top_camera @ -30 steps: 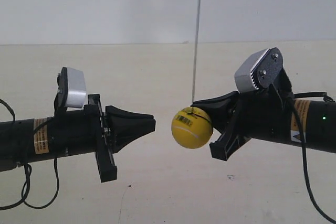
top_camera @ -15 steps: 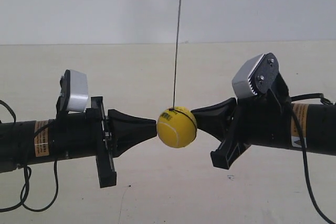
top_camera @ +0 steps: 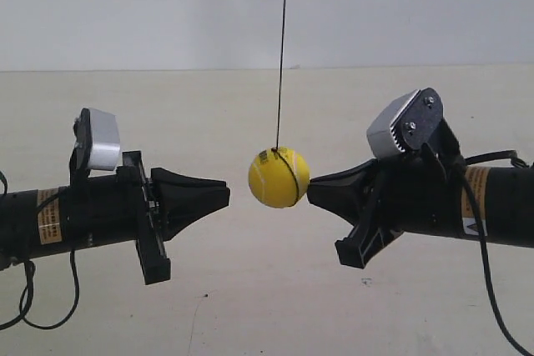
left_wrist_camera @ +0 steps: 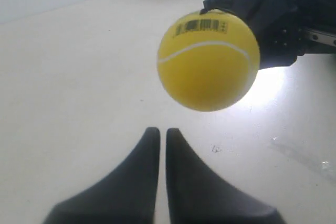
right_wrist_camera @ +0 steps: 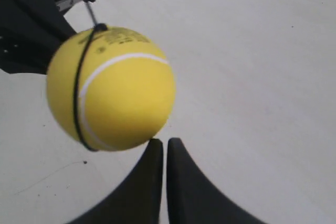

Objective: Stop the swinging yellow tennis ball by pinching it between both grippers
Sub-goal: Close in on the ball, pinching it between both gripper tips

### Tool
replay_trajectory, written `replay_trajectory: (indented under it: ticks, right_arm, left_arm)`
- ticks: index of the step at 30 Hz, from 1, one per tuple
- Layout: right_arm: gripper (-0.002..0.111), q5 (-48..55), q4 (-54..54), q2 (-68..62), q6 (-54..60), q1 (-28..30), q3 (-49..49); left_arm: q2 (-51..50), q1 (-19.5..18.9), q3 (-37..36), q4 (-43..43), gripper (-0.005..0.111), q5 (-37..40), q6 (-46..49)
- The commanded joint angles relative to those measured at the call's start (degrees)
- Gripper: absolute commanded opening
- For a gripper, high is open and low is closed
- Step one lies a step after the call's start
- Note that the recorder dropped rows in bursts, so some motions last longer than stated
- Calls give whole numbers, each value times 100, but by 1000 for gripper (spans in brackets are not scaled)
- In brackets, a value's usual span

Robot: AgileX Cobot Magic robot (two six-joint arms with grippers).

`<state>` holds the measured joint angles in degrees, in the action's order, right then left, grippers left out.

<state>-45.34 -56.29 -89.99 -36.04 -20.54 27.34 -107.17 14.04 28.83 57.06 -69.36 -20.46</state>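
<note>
Black wedge-shaped left gripper (left_wrist_camera: 160, 130) and right gripper (right_wrist_camera: 160, 141) both narrowed to slits, empty; bright yellow tennis ball (top_camera: 279, 178) hung clear of left tip, might swing free.

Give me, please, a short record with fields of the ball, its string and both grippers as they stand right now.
ball: yellow tennis ball, hanging in the air between the two grippers
string: thin dark string, about vertical, looped around the ball
left gripper: fingers shut, tip apart from the ball by a clear gap
right gripper: fingers shut, tip right at the ball's side; contact cannot be told
pinch: not yet made
</note>
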Motion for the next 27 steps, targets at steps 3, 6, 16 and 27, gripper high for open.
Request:
replay_trajectory:
  ticks: [3,6,16,27]
  right_arm:
    - [0,-498,-233,21,-73,-2,28]
    - [0,-547,-233,21,-73,-2,28]
    - [0,-677,-233,21,-73,-2,28]
    - [0,-689,-43,21,124,-2,28]
  left_arm:
    - [8,-17,-26,-129,5,-61,1]
    - [8,-17,-26,-202,5,-61,1]
    - [119,-17,-16,-202,5,-61,-49]
    - [458,-5,-16,-218,5,-61,-115]
